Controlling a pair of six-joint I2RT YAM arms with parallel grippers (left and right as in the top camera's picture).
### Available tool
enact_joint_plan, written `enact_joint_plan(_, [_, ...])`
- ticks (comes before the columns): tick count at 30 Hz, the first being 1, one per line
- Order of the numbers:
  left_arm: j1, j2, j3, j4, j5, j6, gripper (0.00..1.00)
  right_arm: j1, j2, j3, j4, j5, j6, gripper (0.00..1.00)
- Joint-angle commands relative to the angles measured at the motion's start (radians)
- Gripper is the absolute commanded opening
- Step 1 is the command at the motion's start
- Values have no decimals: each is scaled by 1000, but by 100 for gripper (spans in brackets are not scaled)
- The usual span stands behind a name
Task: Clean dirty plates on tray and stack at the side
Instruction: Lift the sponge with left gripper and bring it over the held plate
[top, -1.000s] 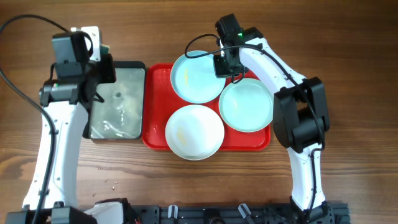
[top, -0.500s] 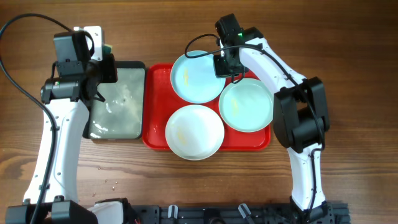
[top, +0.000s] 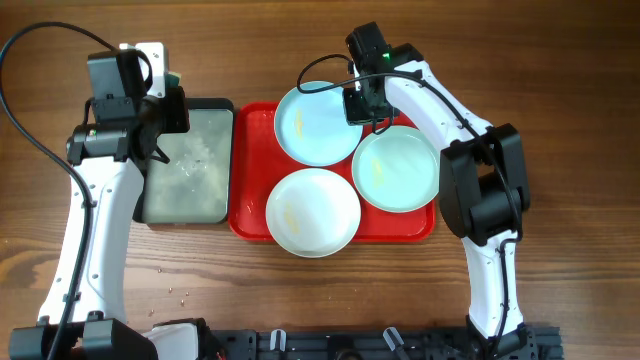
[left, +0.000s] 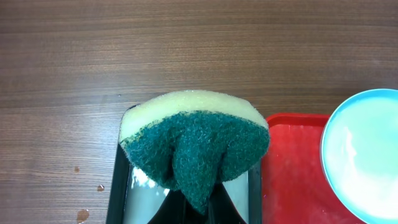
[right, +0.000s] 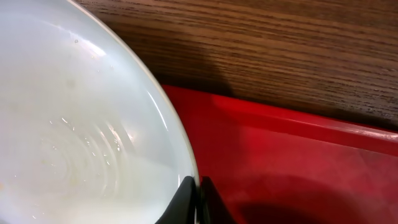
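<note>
Right hand (right: 198, 200) pinched shut on the rim of the upper aqua plate (right: 74, 124). Plate lay on the red tray (right: 286, 168), crowded against the second aqua plate (top: 396, 168) and the white plate (top: 312, 212). Left hand (left: 200, 208) clamped on the sponge (left: 193, 143) above the black tray (top: 195, 190). Risk: the thin edge grip could slip off the glossy rim under scrubbing, knocking the neighbouring plates.

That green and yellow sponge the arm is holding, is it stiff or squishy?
Probably squishy: the sponge bulges and creases where the left gripper pinches it. Likely light too, being foam, though maybe heavier if soaked from the wet black tray below.
</note>
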Motion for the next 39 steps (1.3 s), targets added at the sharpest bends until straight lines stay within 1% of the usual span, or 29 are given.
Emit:
enact_joint_plan(1, [-2, 10, 8, 5, 16, -15, 4, 4, 23, -11, 5, -7, -1, 4])
enact_joint_plan(23, [-2, 19, 11, 0, 15, -14, 4, 4, 23, -11, 13, -7, 2, 4])
enact_joint_plan(28, [-2, 41, 108, -14, -60, -14, 4, 4, 23, -11, 17, -10, 2, 4])
enact_joint_plan(30, [-8, 41, 129, 19, -54, -14, 4, 4, 23, -11, 20, -89, 1, 4])
enact_joint_plan(32, [-15, 46, 129, 9, -4, -14, 4, 4, 23, -11, 28, -146, 2, 4])
enact_joint_plan(36, [-49, 99, 129, -56, 200, -20, 4, 4, 23, -11, 39, -205, 2, 4])
enact_joint_plan(37, [-68, 123, 129, -62, 227, -45, 4, 4, 23, -11, 39, -212, 2, 4])
enact_joint_plan(39, [-109, 173, 129, -62, 227, -100, 4, 4, 23, -11, 38, -218, 10, 4])
